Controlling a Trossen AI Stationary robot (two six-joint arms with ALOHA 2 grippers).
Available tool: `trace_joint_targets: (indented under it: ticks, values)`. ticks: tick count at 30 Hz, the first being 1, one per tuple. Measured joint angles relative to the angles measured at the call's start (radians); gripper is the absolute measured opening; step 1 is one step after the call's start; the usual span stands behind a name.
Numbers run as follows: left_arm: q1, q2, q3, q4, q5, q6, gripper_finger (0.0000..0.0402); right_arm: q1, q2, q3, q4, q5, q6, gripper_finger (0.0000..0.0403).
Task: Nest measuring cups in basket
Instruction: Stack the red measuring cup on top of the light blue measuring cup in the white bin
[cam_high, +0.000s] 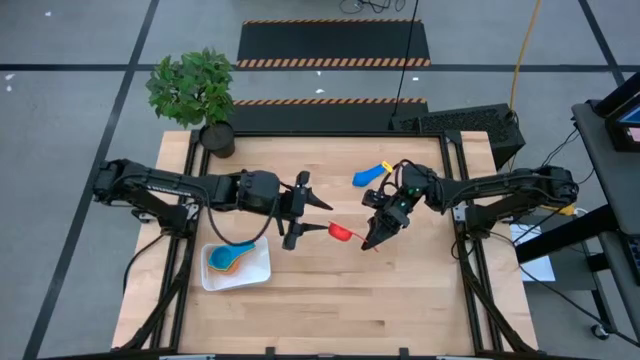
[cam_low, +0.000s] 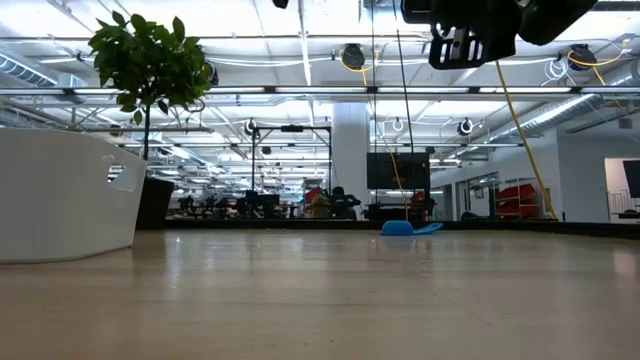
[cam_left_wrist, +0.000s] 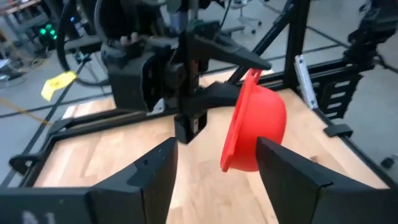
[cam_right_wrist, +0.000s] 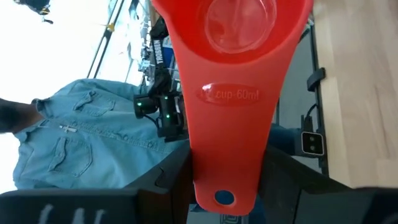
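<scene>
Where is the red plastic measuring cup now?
In the high view, the red plastic measuring cup is held above the table's middle by the right gripper, facing the open left gripper.

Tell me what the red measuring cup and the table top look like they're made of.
Red measuring cup: looks like glossy moulded plastic, with raised size lettering on the handle and a soft sheen in the bowl. Table top: pale wood by the look of it, planks with visible grain, matte finish.

You are looking at a leafy green plant in a dark round pot (cam_high: 216, 138) sitting at the far left corner of the light wooden slatted counter (cam_high: 330, 300).
</scene>
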Motion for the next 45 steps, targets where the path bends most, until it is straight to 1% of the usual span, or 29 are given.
trace_joint_targets:
  ticks: [3, 8, 18, 27, 32, 37, 40, 45]
  values:
    - [-0.001, 0.022, 0.001, 0.021, 0.031, 0.008, 0.019, 0.0, 0.004, 0.0, 0.007, -0.03, 0.016, 0.0132]
    - [-0.008, 0.026, 0.001, 0.028, 0.046, 0.007, 0.0139, 0.001, 0.003, -0.001, 0.02, -0.031, 0.029, 0.0132]
    - [-0.008, 0.028, 0.001, 0.023, 0.116, 0.025, 0.0081, 0.002, 0.004, -0.001, 0.02, -0.032, 0.027, 0.0132]
    - [-0.008, 0.028, 0.0, 0.023, 0.14, 0.021, 0.0009, 0.001, 0.004, -0.001, 0.02, -0.043, 0.024, 0.0132]
    - [-0.008, 0.029, 0.0, 0.022, 0.14, 0.015, 0.0013, 0.001, 0.004, -0.001, 0.02, -0.046, 0.027, 0.0132]
    - [-0.008, 0.029, 0.0, 0.022, 0.141, -0.002, 0.0007, 0.001, 0.004, -0.001, 0.02, -0.047, 0.027, 0.0132]
    - [-0.008, 0.029, 0.0, 0.02, 0.143, -0.047, 0.0032, 0.001, 0.004, -0.001, 0.02, -0.046, 0.027, 0.0131]
    - [-0.022, 0.029, 0.0, 0.006, 0.111, -0.05, 0.0104, 0.001, 0.004, -0.001, 0.02, -0.044, 0.02, 0.0125]
